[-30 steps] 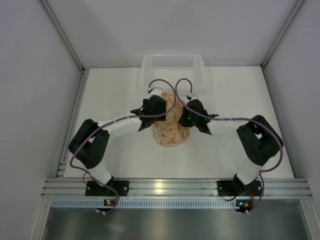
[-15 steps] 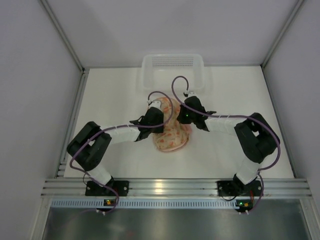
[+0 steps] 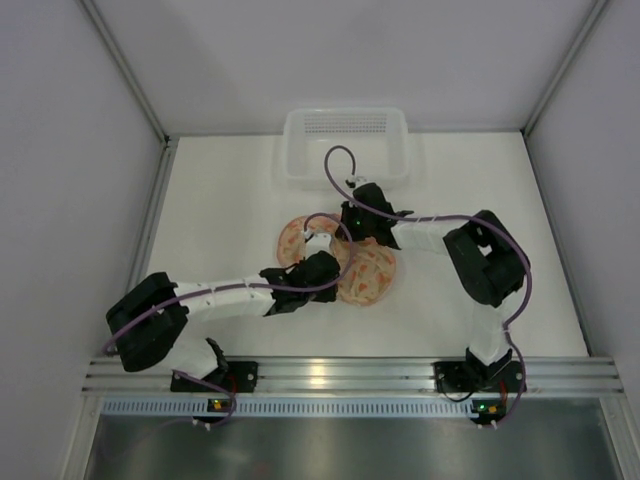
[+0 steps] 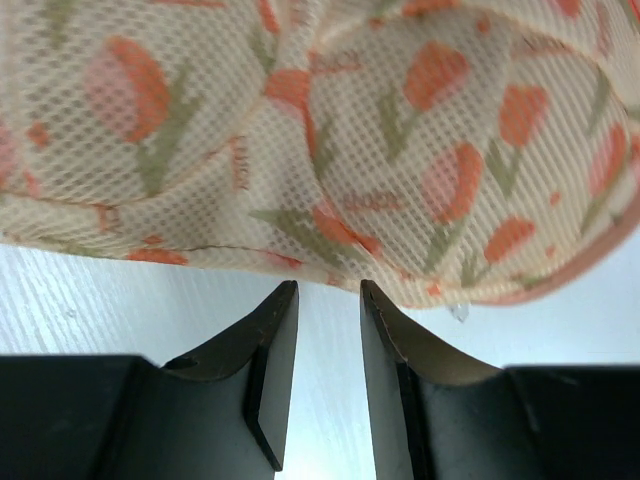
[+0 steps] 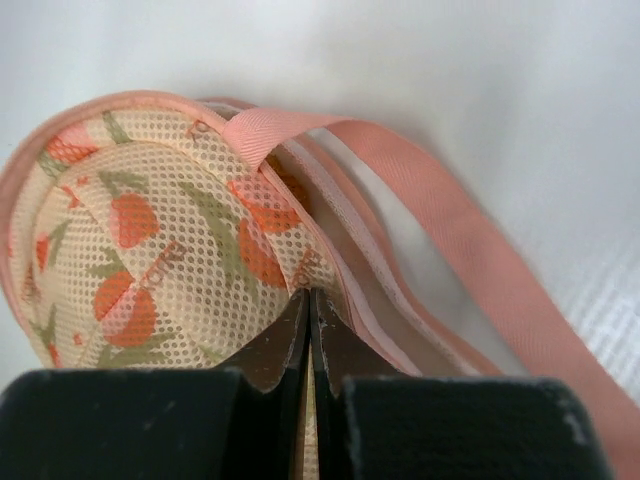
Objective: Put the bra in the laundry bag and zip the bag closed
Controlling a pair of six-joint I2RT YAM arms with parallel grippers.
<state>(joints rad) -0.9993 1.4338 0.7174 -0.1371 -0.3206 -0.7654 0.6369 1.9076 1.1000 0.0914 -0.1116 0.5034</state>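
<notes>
The left arm is stretched low across the table from its base at the near left toward the middle. The left gripper is seen at the near edge of the laundry bag. Its fingers are held a little apart, with bare table showing in the gap. Their tips are set just below the bag's trimmed edge, and nothing is seen clamped between them.

The bag is laid on the middle of the table, spread as two round lobes side by side, with pale mesh printed in orange-pink flowers and green stems. It is placed between the two grippers.

At the bag's far side the right gripper is found, its fingers pressed together on the bag's rim, with a thin pale sliver visible between them. A coral loop handle is trailed from that rim across the table to the right. The right arm is folded back from its base at the near right. A white slotted basket is set at the back, a small gap behind the bag.
</notes>
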